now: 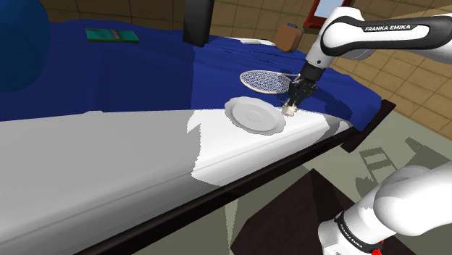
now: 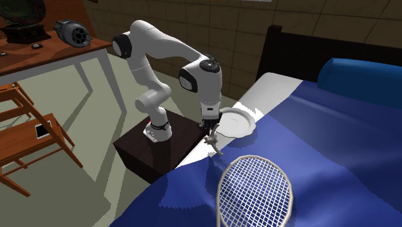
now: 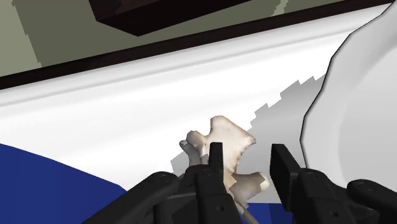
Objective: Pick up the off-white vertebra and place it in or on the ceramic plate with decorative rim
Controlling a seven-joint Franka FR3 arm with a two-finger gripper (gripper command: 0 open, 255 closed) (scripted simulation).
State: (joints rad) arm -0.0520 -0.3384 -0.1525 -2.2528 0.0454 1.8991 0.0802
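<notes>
Gripper (image 1: 293, 101): jaws open above the off-white vertebra (image 3: 219, 143)
Vertebra: just beside the white plate (image 1: 253, 116), near the bed (image 1: 109, 174) edge

White arm (image 1: 384, 32) lettered FRANKA EMIKA; dark joints; all-black gripper (image 3: 248, 159).

You have 1 oval-framed racket with white string mesh (image 1: 262, 81) lying on a blue blanket (image 1: 145, 72) that covers part of a white bed sheet (image 1: 87, 174). 1 flat green rectangular thing (image 1: 112, 35) sits far up the blanket. 1 wooden table (image 2: 64, 55) and 1 wooden chair (image 2: 19, 145) stand beside the bed.
</notes>
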